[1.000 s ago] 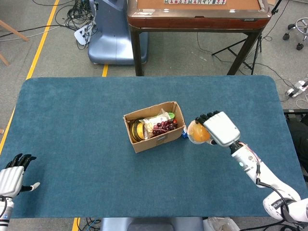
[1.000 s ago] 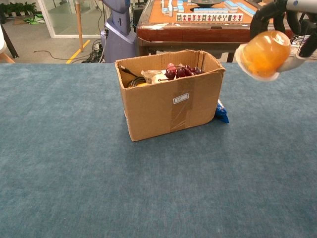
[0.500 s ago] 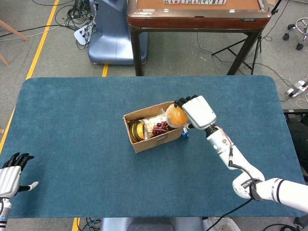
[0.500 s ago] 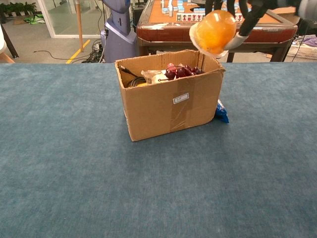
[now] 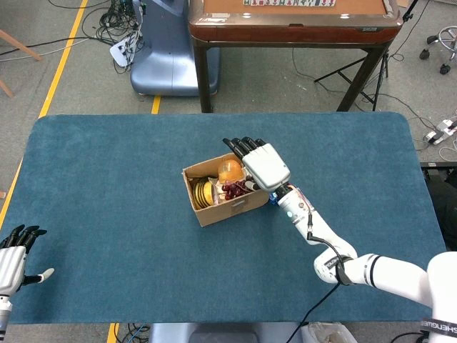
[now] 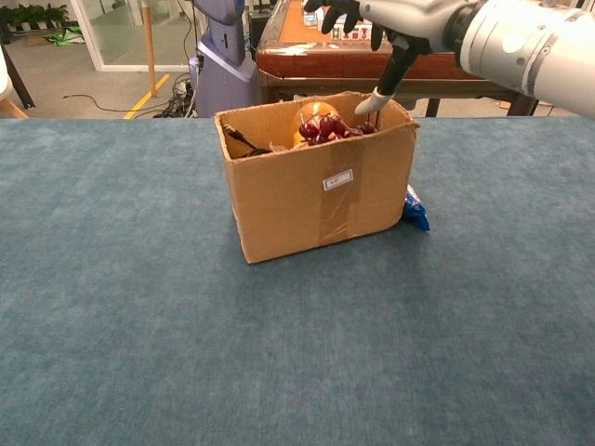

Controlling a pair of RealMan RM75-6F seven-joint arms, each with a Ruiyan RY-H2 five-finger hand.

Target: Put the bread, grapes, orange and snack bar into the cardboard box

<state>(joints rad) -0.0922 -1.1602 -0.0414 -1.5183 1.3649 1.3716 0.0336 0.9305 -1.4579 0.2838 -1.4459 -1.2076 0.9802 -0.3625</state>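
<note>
hovering my right hand [image 5: 263, 163] with fingers spread and empty over the cardboard box [image 6: 321, 190], where the orange [image 5: 230, 171] sits beside the grapes [image 5: 235, 188] (left hand [image 5: 12, 261] idle, fingers apart), i judge the drop complete.

Right hand [image 5: 265, 164]: you have carried it from the table's right side to over the cardboard box [image 5: 227, 189]; its fingers are now spread and it no longer holds anything.
Orange [image 5: 230, 170]: it has left your hand and now lies inside the box, beside the grapes [image 5: 236, 188].
Left hand [image 5: 14, 263]: it has drifted slightly higher at the near-left edge.
</note>
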